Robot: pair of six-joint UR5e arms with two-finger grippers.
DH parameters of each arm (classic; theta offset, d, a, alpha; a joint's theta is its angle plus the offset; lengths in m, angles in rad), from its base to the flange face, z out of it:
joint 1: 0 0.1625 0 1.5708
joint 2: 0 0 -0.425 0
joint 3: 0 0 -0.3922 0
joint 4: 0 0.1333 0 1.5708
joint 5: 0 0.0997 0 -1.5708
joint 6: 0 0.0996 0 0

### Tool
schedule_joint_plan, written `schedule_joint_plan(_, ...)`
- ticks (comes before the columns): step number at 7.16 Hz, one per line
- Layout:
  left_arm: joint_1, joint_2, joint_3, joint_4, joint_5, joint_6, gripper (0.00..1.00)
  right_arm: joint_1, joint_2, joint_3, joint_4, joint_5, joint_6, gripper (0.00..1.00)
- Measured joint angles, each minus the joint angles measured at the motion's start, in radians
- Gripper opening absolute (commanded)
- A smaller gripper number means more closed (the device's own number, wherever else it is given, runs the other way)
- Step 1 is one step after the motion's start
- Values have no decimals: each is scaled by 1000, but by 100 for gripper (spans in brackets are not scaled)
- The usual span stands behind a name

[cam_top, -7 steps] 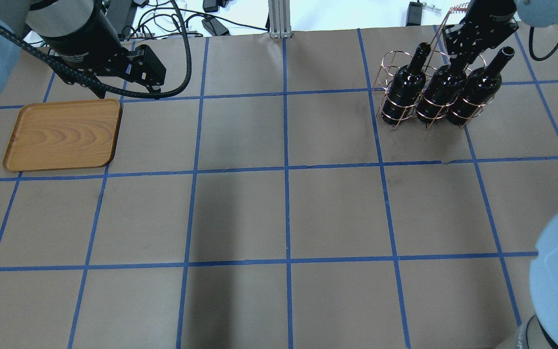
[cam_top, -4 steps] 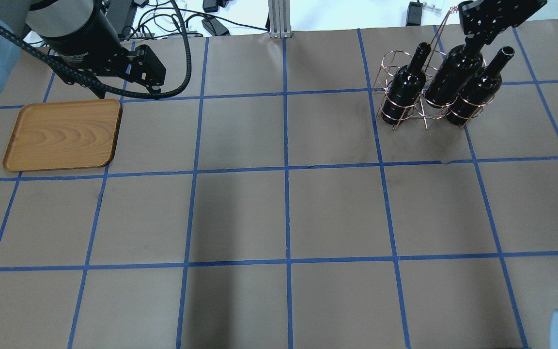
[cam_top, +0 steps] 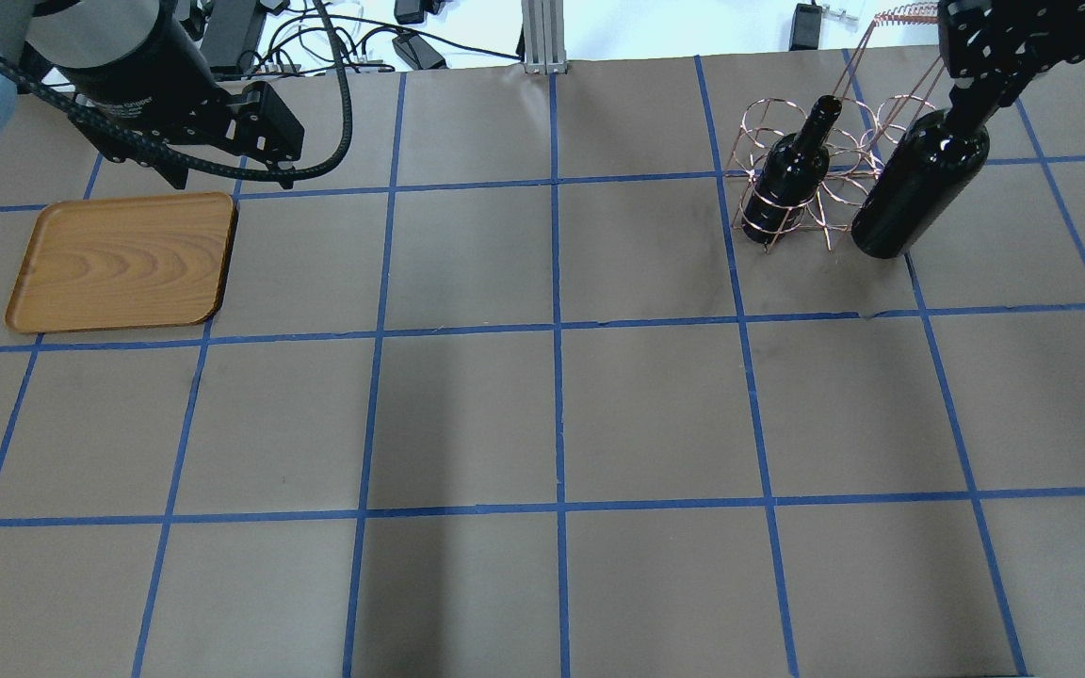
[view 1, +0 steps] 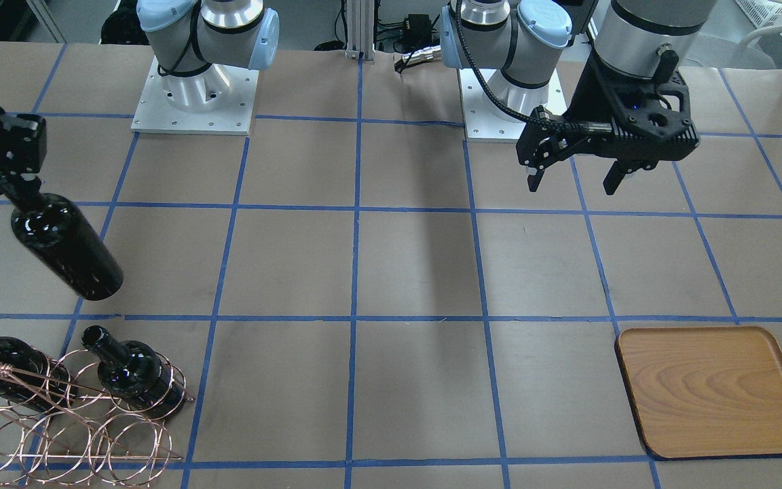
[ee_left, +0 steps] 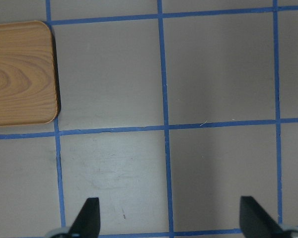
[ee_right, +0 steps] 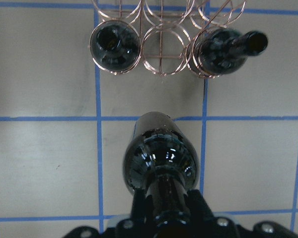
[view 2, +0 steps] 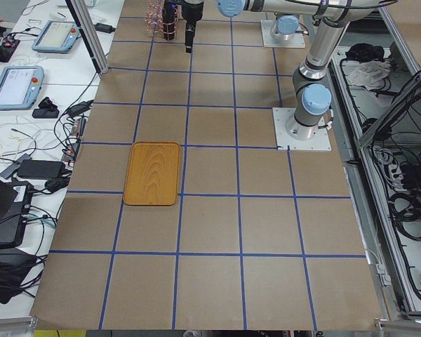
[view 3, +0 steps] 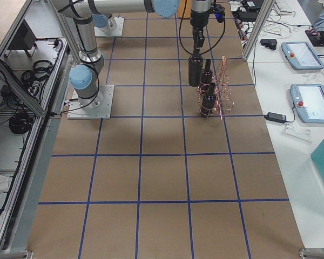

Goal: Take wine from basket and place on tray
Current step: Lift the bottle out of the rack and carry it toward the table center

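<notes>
Up beside basket, clamped in right gripper by just the slick neck of wine, could totally slip swinging toward tray; left gripper gaping.

A robotics lab: blue-gridded bench, teach pendants, loose cables, aluminium framing.

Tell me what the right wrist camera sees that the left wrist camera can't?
Only the right wrist view shows the wine bottle held by its neck, and the basket with two other bottles and an empty middle ring. Only the left wrist view shows the tray corner and the open left gripper. Both show the table with blue tape lines.
</notes>
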State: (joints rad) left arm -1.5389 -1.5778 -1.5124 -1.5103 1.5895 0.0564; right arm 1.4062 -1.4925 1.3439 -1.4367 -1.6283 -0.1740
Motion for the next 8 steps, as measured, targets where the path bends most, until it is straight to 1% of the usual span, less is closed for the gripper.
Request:
schedule_joint_plan(1, 26, -1, -1, -2, 0, -1, 100, 35, -46, 77, 8, 1, 56, 4)
schedule_joint_plan(3, 93, -4, -1, -8, -3, 0, 100, 127, -117, 218, 8, 13, 192, 4)
schedule_joint_plan(4, 115, -6, -2, -9, -2, 0, 100, 196, -129, 256, -7, 22, 276, 4)
schedule_joint_plan(6, 137, -8, -1, -7, -1, 1, 100, 338, -127, 305, -91, 29, 402, 4)
schedule_joint_plan(8, 178, -14, -1, -3, -10, 10, 100, 428, -95, 335, -180, 29, 465, 4)
